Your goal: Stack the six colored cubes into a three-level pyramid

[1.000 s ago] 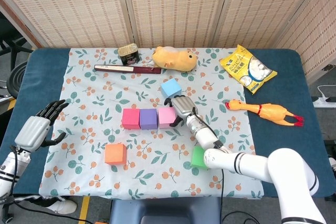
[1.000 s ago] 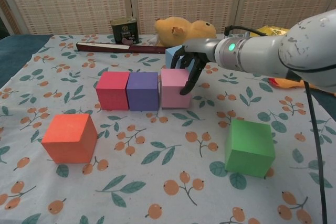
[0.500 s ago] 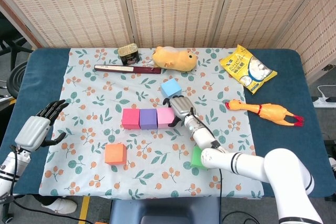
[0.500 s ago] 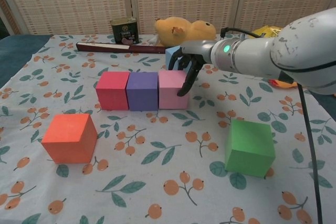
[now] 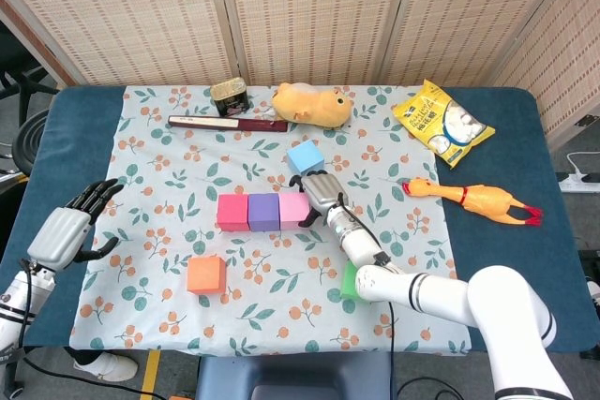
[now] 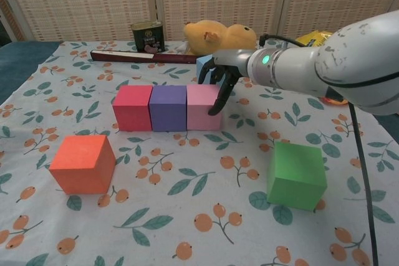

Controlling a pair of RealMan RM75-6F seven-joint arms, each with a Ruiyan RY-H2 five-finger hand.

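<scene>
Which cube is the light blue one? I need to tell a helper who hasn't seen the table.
Start at the yellow plush toy on the far side of the floral cloth. Just in front of it, toward the robot, sits the light blue cube, behind the row of three. It alone is blue and stands apart from that row.
</scene>
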